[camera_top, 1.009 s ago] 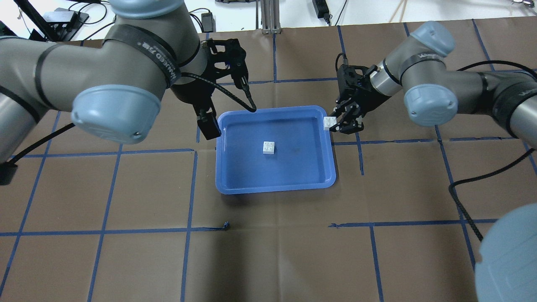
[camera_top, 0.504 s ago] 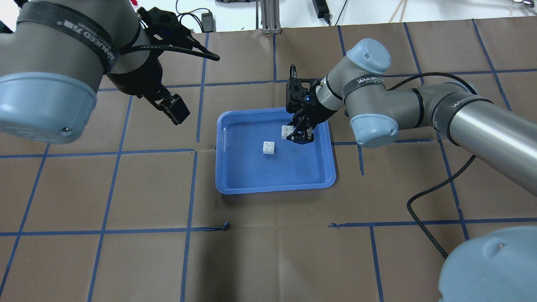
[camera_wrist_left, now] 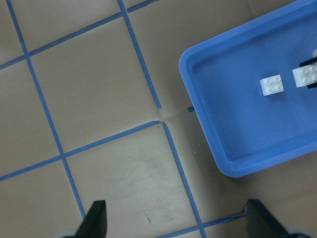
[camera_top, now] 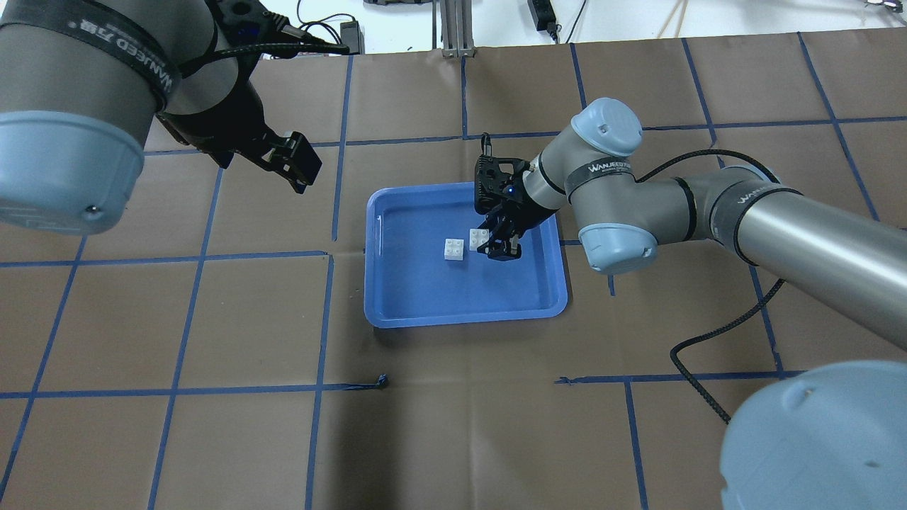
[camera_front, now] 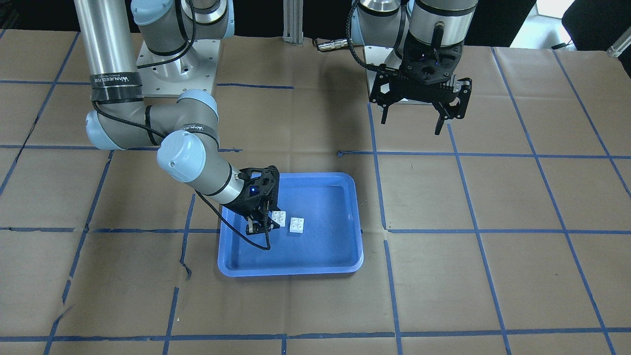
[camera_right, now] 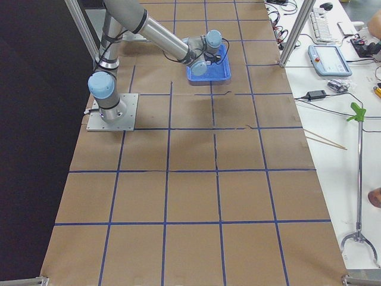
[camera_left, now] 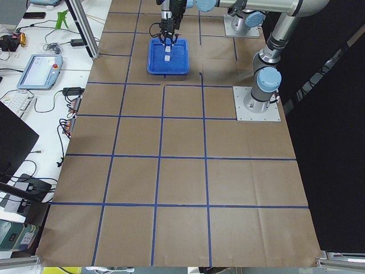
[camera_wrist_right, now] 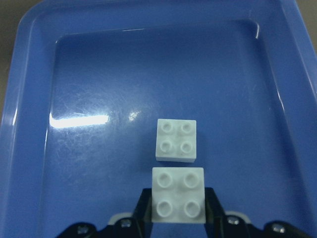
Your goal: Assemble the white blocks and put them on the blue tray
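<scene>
The blue tray (camera_top: pixel 397 297) lies mid-table. One white block (camera_top: pixel 454 249) sits studs-up on its floor; it also shows in the front view (camera_front: pixel 297 225) and the right wrist view (camera_wrist_right: pixel 176 140). My right gripper (camera_top: pixel 496 244) is shut on the second white block (camera_top: pixel 479 239), held just right of the first, a little above the tray; it shows in the right wrist view (camera_wrist_right: pixel 178 194) and the front view (camera_front: pixel 279 218). My left gripper (camera_front: pixel 419 121) is open and empty, high above the table beyond the tray's left side.
Brown paper with blue tape grid lines covers the table (camera_top: pixel 453 425). The left arm's large elbow (camera_top: pixel 64 106) fills the overhead view's upper left. A black cable (camera_top: pixel 708 340) trails from the right arm.
My right gripper has carried its white block from the tray's right rim over the tray to beside the other block. My left arm has drawn away to the left and up.
</scene>
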Controlling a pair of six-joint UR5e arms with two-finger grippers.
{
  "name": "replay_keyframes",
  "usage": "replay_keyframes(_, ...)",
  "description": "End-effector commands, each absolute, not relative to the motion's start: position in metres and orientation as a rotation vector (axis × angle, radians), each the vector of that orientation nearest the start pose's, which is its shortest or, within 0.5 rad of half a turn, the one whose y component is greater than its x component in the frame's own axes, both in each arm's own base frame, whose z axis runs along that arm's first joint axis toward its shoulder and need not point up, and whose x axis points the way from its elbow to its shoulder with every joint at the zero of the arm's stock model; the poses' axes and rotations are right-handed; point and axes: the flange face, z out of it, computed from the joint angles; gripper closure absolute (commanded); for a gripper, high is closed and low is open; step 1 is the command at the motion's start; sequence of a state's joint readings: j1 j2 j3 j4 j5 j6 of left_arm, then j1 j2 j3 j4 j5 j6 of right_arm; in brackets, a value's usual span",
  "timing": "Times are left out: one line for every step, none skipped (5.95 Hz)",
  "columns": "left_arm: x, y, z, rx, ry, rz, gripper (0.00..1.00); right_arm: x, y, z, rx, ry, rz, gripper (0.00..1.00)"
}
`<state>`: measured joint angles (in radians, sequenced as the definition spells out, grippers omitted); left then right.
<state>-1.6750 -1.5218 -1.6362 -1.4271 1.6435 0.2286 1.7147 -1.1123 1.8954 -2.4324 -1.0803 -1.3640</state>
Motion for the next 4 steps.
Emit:
replay_keyframes(-0.1773, -0.4659, 0.4916, 0.507, 3.040, -0.170, 0.00, 0.2612, -0.5427, 0.1730, -1.895, 1.979, -0.484, 0.64)
replay_keyframes(-0.1768, -0.4679, 0.4915, 0.504, 3.041, -0.168, 0.00, 0.2624, -0.5421, 0.1722, -1.892, 1.974, -0.483, 0.63)
replay_keyframes(-0.1785, -0.4644, 0.4908, 0.505, 3.042, -0.142, 0.00, 0.2626, -0.5415, 0.1718, -1.888, 1.973, -0.482, 0.63)
replay_keyframes(-0.1764, -0.4644, 0.4936, 0.508, 3.043, -0.139, 0.00, 0.2635, -0.5413, 0.1649, -1.886, 1.970, -0.470, 0.63)
